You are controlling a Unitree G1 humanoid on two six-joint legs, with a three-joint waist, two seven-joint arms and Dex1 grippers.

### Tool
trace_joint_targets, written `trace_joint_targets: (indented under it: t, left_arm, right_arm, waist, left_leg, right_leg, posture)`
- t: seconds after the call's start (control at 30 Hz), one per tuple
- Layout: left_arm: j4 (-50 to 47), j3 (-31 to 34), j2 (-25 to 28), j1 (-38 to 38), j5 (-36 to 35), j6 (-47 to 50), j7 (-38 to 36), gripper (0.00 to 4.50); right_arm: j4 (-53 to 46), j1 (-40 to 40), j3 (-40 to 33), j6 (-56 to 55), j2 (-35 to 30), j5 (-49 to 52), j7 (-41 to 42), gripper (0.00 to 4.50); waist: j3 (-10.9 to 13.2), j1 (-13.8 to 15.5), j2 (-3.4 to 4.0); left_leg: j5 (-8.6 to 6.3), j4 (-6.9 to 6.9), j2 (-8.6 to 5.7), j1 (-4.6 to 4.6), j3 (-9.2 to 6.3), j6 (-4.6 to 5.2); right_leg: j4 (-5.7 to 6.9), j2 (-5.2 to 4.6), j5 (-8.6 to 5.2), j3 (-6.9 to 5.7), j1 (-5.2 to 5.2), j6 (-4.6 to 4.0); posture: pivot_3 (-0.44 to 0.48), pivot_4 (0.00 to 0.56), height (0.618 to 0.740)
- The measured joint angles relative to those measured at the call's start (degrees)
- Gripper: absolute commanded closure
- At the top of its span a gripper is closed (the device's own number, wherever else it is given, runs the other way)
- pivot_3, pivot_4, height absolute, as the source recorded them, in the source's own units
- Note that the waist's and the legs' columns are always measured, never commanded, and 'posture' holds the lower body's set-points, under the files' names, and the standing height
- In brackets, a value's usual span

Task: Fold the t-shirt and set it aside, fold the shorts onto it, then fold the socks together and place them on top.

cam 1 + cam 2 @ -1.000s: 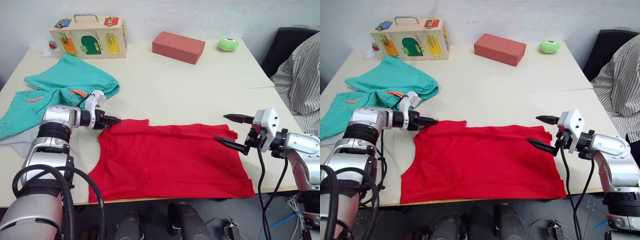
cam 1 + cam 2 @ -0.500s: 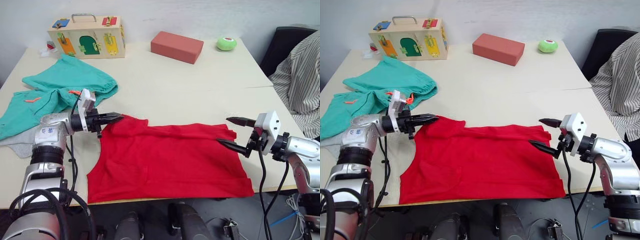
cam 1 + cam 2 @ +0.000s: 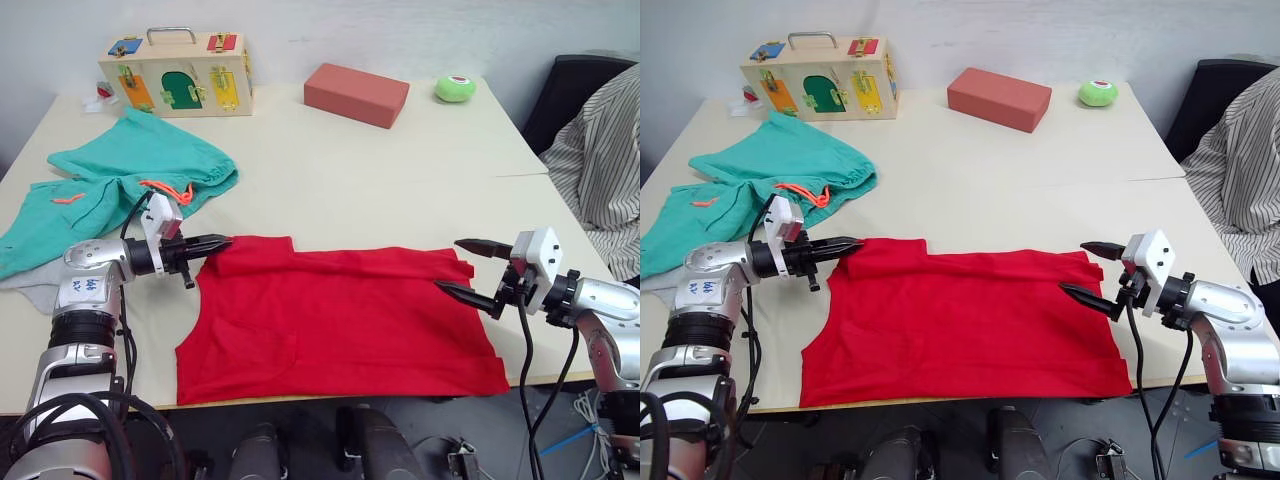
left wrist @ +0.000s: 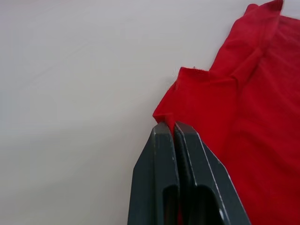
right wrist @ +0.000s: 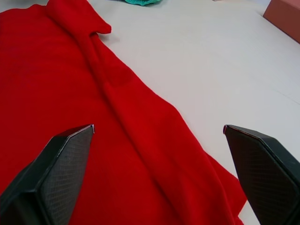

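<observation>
The left gripper [image 3: 218, 243] had its two black fingers pressed together at the corner of the t-shirt [image 3: 340, 320]; in the left wrist view the fingers [image 4: 165, 154] met right at the red edge, and cloth seemed to be pinched between them, though how much was hard to tell. From that gripper, the shirt spread toward four o'clock, lying mostly flat along the near edge of the table [image 3: 330, 170], with a raised fold running along its far side.

The right gripper [image 3: 465, 267] stood with its fingers wide apart at the shirt's opposite end, one fingertip over the red cloth and the other over bare table just beyond the far edge. The right wrist view showed both fingertips [image 5: 70, 145] spread either side of the rumpled red hem, holding nothing.

At about eleven o'clock from the left gripper lay the shorts [image 3: 130, 170], teal-green and crumpled, their orange drawstring [image 3: 165, 188] close to the gripper's wrist. A patch of light grey cloth, apparently the socks [image 3: 35, 292], peeked out at the table's left edge beneath the shorts.

Farther out, toward twelve o'clock, stood a wooden latch box [image 3: 178, 75]; a red brick-like block [image 3: 357, 94] and a green round object [image 3: 455, 88] lay toward one o'clock. A striped cloth [image 3: 600, 170] showed at three o'clock.
</observation>
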Motion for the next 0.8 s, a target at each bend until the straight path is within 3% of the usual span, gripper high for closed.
trace_joint_targets:
  t: [0.13, 0.43, 0.8]
  left_arm:
    - [4.22, -0.15, -0.62, -3.13, 0.59, 3.42, 2.04, 3.57]
    - [12.25, -1.73, -0.79, -11.17, 2.70, 15.48, 4.60, 0.77]
    - [14.43, -7.52, -0.71, -14.00, 7.97, 13.41, -0.86, 0.77]
  right_arm:
    - [0.12, -0.08, 0.03, -0.01, 0.34, -0.02, 0.00, 0.00]
    - [0.22, -0.12, 0.03, -0.08, 0.79, -0.06, 0.00, 0.00]
    - [0.21, 0.49, -0.01, -0.35, 0.80, -0.06, -0.10, 0.00]
  waist:
    - [0.00, -0.02, 0.00]
    - [0.00, -0.05, 0.00]
    - [0.00, -0.05, 0.00]
  left_leg:
    - [0.00, -0.01, -0.02, -0.01, 0.00, 0.00]
    - [0.00, -0.01, -0.06, -0.01, 0.02, -0.01]
    - [0.00, -0.01, -0.06, -0.01, 0.05, -0.02]
  right_leg:
    - [-0.01, 0.02, 0.00, 0.00, 0.00, 0.00]
    - [-0.01, 0.06, 0.00, -0.01, -0.02, 0.00]
    - [0.00, 0.07, 0.00, 0.00, -0.03, 0.00]
  posture:
    - [0.000, 0.150, 0.740]
    - [0.000, 0.150, 0.740]
    - [0.000, 0.150, 0.740]
